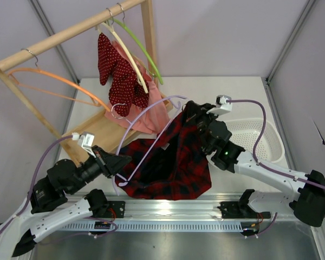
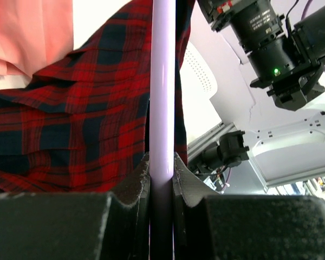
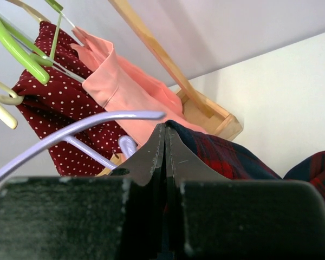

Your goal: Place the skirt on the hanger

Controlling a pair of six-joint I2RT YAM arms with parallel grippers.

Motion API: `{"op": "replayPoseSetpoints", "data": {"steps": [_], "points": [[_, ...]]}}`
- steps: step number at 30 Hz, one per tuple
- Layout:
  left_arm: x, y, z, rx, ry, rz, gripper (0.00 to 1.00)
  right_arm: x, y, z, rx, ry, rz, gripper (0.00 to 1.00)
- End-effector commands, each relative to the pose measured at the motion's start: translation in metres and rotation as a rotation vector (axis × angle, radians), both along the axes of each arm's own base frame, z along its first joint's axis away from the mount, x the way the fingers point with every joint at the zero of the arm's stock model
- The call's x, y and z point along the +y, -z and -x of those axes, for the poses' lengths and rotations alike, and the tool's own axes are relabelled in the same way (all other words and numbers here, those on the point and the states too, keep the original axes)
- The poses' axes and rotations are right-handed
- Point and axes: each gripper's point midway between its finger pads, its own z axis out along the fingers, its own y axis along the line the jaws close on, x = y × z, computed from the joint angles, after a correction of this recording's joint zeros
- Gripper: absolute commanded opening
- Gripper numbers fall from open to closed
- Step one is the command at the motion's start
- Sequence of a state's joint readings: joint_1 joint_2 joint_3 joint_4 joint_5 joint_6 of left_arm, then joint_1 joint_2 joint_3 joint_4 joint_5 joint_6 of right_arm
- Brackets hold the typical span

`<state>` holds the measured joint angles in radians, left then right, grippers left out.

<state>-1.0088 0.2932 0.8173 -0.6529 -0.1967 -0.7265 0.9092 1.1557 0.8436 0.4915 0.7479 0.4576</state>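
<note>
The red and navy plaid skirt [image 1: 170,160] lies bunched on the table, its top edge lifted at the right. My right gripper [image 1: 193,115] is shut on that edge, seen as dark plaid [image 3: 216,149] beside the closed right gripper [image 3: 165,138]. The lavender hanger [image 1: 151,142] slants across the skirt, its metal hook [image 1: 117,111] toward the rack. My left gripper [image 1: 121,164] is shut on the hanger's lower end; the lavender bar [image 2: 163,81] runs up from between the left gripper's [image 2: 162,174] jaws, over the skirt [image 2: 70,124]. The hanger's arm [image 3: 70,131] curves just left of my right fingertips.
A wooden rack [image 1: 70,33] at the back left carries an orange hanger [image 1: 54,80], cream and green hangers [image 1: 143,51], a red dotted garment [image 1: 119,76] and a pink garment [image 1: 149,116]. A white basket [image 1: 254,138] sits at the right.
</note>
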Motion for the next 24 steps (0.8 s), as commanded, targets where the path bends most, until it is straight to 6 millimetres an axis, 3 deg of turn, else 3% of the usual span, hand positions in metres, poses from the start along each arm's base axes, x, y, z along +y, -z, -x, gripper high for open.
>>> {"op": "replayPoseSetpoints", "data": {"steps": [1,13,18,24], "points": [[0.006,-0.031,-0.001,-0.048,-0.026,0.104,0.00,-0.012,-0.026,0.000,-0.057,0.066,-0.066,0.00],[-0.011,-0.033,0.010,-0.065,0.084,0.107,0.00,-0.006,-0.023,-0.006,-0.059,0.094,-0.033,0.00],[-0.010,-0.036,0.012,-0.078,0.085,0.128,0.00,-0.007,-0.025,-0.008,-0.069,0.111,-0.032,0.00],[-0.011,-0.016,0.007,-0.029,0.060,0.072,0.00,-0.011,-0.030,-0.006,-0.071,0.120,-0.074,0.00]]}}
